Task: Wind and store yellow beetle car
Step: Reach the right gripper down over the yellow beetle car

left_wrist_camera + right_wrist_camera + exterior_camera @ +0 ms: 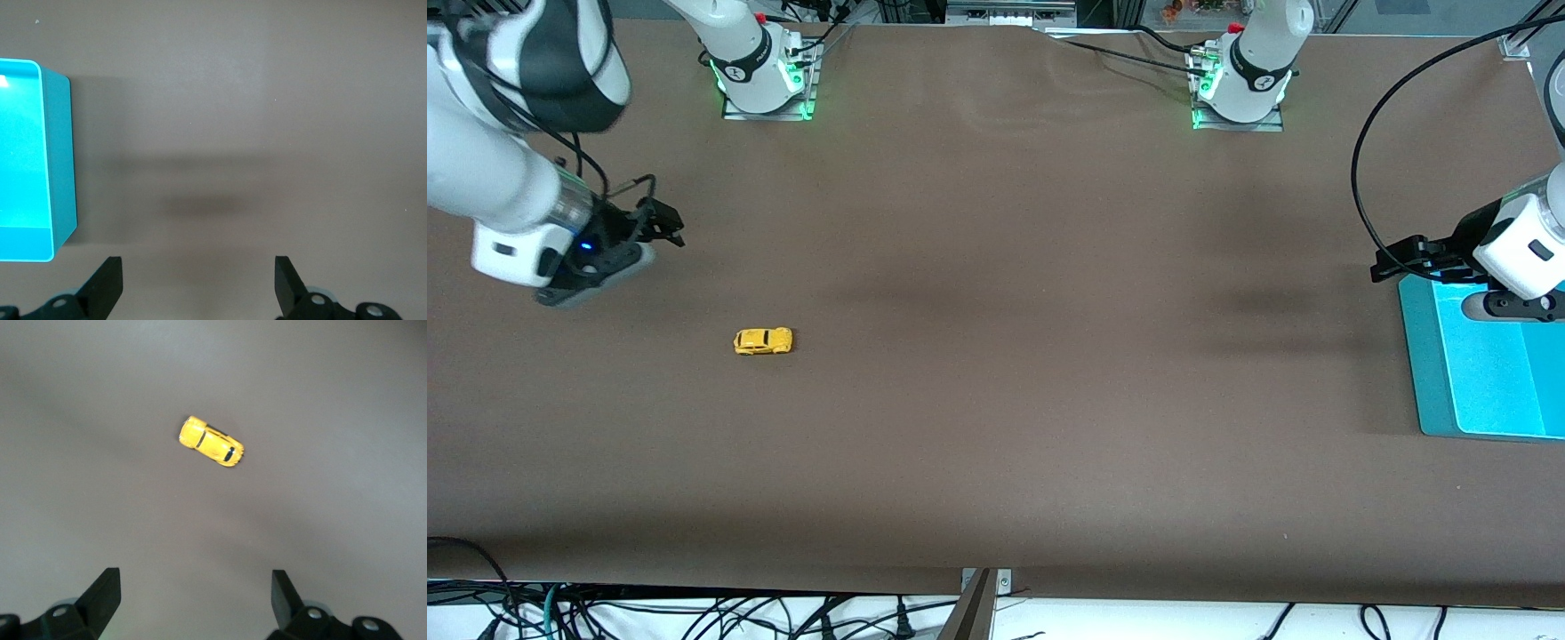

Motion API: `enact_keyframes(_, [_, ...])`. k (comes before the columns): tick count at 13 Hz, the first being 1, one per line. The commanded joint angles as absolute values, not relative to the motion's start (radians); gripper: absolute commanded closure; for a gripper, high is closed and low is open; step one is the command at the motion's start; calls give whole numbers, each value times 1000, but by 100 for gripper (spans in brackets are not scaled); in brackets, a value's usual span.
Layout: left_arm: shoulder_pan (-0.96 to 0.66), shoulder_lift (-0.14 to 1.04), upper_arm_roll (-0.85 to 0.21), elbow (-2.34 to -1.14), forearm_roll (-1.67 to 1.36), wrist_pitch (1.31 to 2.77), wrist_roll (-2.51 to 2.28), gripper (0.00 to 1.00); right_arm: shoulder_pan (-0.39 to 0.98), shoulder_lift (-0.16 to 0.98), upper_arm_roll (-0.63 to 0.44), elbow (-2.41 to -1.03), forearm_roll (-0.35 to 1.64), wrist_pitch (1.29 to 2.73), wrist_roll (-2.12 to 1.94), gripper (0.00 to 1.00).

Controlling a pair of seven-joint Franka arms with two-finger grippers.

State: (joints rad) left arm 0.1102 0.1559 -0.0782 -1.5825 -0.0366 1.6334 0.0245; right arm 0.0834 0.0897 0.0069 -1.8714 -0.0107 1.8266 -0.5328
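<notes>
The yellow beetle car (pixel 763 341) stands on its wheels on the brown table, toward the right arm's end; it also shows in the right wrist view (pixel 211 441). My right gripper (pixel 660 223) hangs open in the air above the table near that end, apart from the car, with nothing between its fingers (pixel 100 597). At the left arm's end, my left gripper (pixel 1398 260) is open and empty above the edge of the turquoise bin. Its fingers (pixel 107 283) frame bare table.
A turquoise bin (pixel 1423 356) sits at the left arm's end of the table, its wall (pixel 59 167) visible in the left wrist view. Both arm bases (pixel 765 71) stand along the table's back edge. Cables hang below the front edge.
</notes>
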Motion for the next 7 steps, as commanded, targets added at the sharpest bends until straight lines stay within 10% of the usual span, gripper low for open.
enact_keyframes(1, [104,170,-80,-1549,-21,1621,23,0,84,116,9,-1971,-21,1949,-761,0])
enact_keyframes(7, [104,170,-80,-1549,-21,1621,25,0,84,267,23,-2097,-21,2317,-1207,0])
